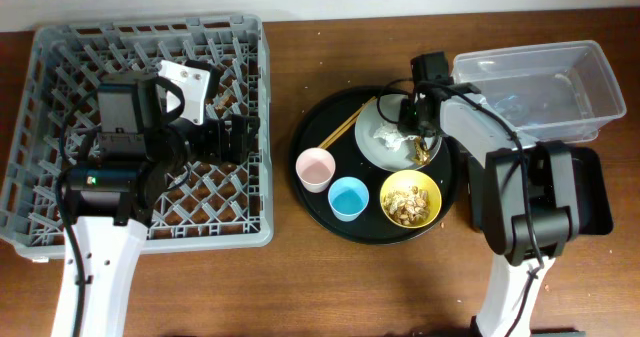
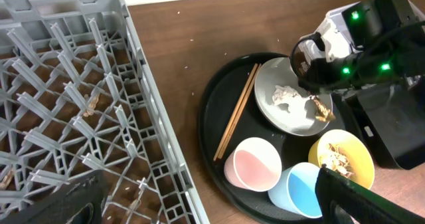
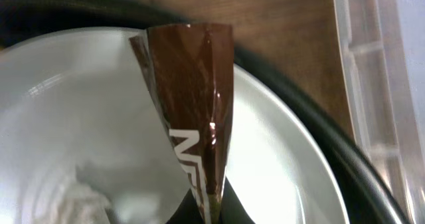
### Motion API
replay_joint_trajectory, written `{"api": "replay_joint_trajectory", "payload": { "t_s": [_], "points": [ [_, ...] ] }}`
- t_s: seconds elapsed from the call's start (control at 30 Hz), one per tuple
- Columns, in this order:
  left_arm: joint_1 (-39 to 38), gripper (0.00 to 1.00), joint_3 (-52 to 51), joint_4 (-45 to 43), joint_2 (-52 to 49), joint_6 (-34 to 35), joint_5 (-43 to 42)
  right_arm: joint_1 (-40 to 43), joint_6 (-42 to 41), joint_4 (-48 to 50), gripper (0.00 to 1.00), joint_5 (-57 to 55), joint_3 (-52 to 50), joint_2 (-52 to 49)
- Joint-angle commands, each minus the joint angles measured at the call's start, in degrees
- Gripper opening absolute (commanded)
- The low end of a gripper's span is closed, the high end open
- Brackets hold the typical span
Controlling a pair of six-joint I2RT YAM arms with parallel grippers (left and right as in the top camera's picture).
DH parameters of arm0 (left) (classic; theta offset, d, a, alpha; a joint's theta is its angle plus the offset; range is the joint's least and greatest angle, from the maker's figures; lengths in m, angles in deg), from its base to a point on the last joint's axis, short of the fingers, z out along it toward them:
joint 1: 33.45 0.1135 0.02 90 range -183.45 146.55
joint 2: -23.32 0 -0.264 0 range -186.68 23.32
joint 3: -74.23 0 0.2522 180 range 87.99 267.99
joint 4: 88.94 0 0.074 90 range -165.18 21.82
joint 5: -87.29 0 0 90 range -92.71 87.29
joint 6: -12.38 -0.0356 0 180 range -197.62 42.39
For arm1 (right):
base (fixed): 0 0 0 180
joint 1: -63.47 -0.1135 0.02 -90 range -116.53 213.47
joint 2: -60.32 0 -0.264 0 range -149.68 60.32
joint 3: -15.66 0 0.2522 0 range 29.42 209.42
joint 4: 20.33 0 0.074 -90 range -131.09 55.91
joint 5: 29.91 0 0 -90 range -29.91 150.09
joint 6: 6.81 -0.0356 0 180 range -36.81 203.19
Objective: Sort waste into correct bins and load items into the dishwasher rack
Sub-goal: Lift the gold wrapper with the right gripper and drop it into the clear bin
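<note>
risk: the wrapper (image 3: 199, 117) is pinched only at its narrow tip; I judge it could slip out on the way to a bin and land on the counter (image 1: 300, 277).
right gripper (image 1: 414, 135): clenched on the wrapper, over the grey bowl (image 1: 372, 142).
left gripper (image 1: 245, 139): spread wide, grasping nothing, over the rack (image 1: 40, 67).
grey bowl: holds the tissue (image 2: 285, 94); 1 o'clock on the round tray (image 1: 310, 127).
yellow bowl (image 1: 437, 189): food scraps (image 1: 408, 203); 4 o'clock.
pink cup (image 1: 315, 167), blue cup (image 1: 348, 197): empty; 9 and 7 o'clock.
clear tub (image 1: 600, 87): nothing distinct inside; 2 o'clock off the round tray.
rack: no dishes.
</note>
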Motion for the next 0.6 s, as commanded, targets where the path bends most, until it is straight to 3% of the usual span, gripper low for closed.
{"api": "replay_joint_trajectory", "payload": {
  "t_s": [0.0,0.1,0.17,0.23,0.3,0.33,0.37,0.43,0.5,0.57],
  "points": [
    [0.1,0.99,1.3,-0.1,0.0,0.2,-0.8,0.2,-0.3,-1.9,0.04,-0.5,0.4,9.5],
    [0.1,0.99,1.3,-0.1,0.0,0.2,-0.8,4.8,-0.3,0.9,0.04,-0.9,0.4,21.9],
    [0.1,0.99,1.3,-0.1,0.0,0.2,-0.8,11.7,-4.2,2.8,0.04,-3.0,0.3,20.8],
    [0.1,0.99,1.3,0.0,0.0,0.1,-0.8,18.3,-14.0,5.5,0.04,-2.8,0.3,16.6],
    [0.1,0.99,1.3,0.0,0.0,0.2,-0.8,23.1,-16.8,10.6,0.34,8.3,0.3,11.1],
    [0.1,0.99,1.3,0.0,0.0,0.2,-0.8,24.7,-16.5,13.0,0.57,16.3,0.3,10.6],
    [0.1,0.99,1.3,0.0,0.0,0.2,-0.8,25.2,-13.7,14.6,0.65,22.6,0.5,12.1],
    [0.1,0.99,1.3,0.0,0.0,0.1,-0.8,24.0,-7.4,11.0,0.67,32.5,0.8,18.2],
    [0.1,0.99,1.3,-0.1,0.0,0.2,-0.8,18.4,2.1,-0.9,0.67,32.9,0.8,23.5],
    [0.1,0.99,1.3,-0.1,0.0,0.2,-0.8,6.7,3.5,-15.0,0.66,18.7,0.3,22.1]
  ]
}}
